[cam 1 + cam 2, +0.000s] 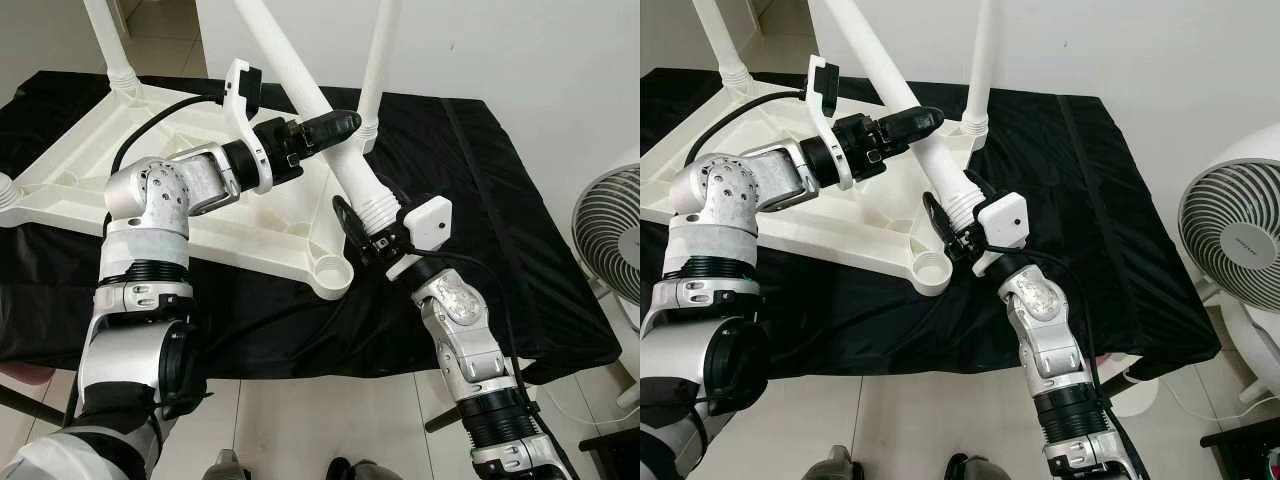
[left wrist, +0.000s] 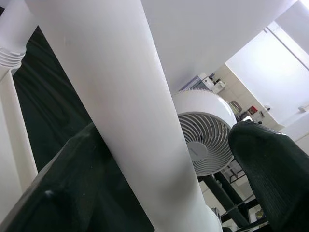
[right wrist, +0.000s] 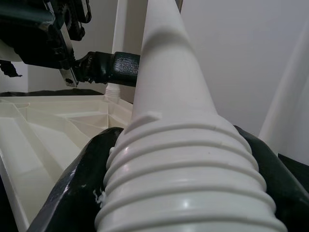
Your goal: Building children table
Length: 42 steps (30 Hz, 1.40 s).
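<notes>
A white children's table top (image 1: 90,170) lies upside down on a black cloth (image 1: 480,200). Two white legs (image 1: 110,40) (image 1: 378,60) stand fixed in its far corners. A loose white leg (image 1: 300,85) leans tilted above the near corner socket (image 1: 330,272), which is empty. My right gripper (image 1: 372,232) is shut on this leg's ribbed threaded end (image 3: 188,183), just above and right of the socket. My left gripper (image 1: 335,123) is open, higher up the same leg's shaft (image 2: 120,96); one fingertip (image 2: 270,164) stands apart from it.
A white floor fan (image 1: 1235,235) stands on the tiled floor to the right of the cloth-covered surface. A white wall lies behind. Another leg base (image 1: 5,190) sits at the table top's left corner. The cloth's near edge hangs just before my body.
</notes>
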### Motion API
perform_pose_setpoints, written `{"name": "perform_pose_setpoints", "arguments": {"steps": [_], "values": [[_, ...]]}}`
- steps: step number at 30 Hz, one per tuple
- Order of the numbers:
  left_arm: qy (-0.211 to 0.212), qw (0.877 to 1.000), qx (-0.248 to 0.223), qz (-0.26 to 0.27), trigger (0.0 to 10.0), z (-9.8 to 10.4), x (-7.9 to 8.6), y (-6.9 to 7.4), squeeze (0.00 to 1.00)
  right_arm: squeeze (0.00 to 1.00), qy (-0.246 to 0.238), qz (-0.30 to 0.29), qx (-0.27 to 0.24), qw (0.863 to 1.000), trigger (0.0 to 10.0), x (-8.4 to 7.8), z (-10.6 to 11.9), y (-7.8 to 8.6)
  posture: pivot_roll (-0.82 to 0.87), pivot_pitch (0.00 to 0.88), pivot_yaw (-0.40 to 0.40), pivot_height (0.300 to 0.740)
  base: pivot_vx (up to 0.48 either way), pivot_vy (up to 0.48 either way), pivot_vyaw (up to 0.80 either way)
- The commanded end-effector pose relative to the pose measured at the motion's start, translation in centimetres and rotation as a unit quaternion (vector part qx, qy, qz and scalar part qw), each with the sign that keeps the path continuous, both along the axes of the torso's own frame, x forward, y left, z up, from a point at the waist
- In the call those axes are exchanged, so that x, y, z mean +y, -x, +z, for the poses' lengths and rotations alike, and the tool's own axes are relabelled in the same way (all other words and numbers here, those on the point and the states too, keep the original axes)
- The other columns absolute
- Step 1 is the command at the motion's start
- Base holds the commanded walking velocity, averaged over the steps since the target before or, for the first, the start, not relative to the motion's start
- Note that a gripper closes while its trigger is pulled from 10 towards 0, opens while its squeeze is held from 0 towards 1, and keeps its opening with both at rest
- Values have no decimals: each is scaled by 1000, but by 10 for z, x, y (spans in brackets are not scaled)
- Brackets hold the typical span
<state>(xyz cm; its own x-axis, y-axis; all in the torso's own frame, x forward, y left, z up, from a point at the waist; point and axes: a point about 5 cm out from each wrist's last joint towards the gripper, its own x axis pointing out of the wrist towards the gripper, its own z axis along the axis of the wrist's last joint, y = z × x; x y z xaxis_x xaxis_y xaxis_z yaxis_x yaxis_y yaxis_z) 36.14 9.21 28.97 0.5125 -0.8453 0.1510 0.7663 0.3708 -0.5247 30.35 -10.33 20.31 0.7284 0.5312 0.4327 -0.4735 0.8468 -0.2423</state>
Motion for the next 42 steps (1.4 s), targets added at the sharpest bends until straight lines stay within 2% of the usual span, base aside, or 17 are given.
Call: {"name": "perform_pose_setpoints", "arguments": {"steps": [1,10,12,20,32,33,35,36,42], "values": [[9,999,-5,-36,10000,2,-10,6,0,0,5,-1,11,1000,10000,1,-5,-1,80,50,-28,740,0,0,0],[2,1000,3,-25,10000,3,-15,0,0,0,18,12,5,1000,10000,8,-5,3,83,57,-32,740,0,0,0],[-19,1000,-9,-10,10000,5,-13,-3,0,0,18,12,6,1000,10000,8,-6,4,83,63,-31,740,0,0,0],[-38,999,-18,23,10000,10,-5,-14,0,0,17,11,10,1000,10000,9,-10,7,77,68,-24,740,0,0,0],[-37,997,-29,63,10000,26,8,-26,0,0,17,8,19,1000,10000,9,-16,11,80,74,-20,740,0,0,0],[-38,997,-29,67,9529,26,9,-26,0,0,17,8,19,1000,10000,9,-16,11,81,74,-20,740,0,0,0],[-38,996,-29,69,9529,26,9,-27,0,0,18,7,20,1000,10000,9,-16,11,81,74,-20,740,0,0,0],[-37,997,-29,68,0,26,9,-27,0,0,18,7,20,1000,10000,9,-16,11,81,73,-19,740,0,0,0],[-30,997,-26,69,0,25,8,-27,0,0,18,5,21,1000,10000,9,-16,11,80,72,-19,740,0,0,0]]}}
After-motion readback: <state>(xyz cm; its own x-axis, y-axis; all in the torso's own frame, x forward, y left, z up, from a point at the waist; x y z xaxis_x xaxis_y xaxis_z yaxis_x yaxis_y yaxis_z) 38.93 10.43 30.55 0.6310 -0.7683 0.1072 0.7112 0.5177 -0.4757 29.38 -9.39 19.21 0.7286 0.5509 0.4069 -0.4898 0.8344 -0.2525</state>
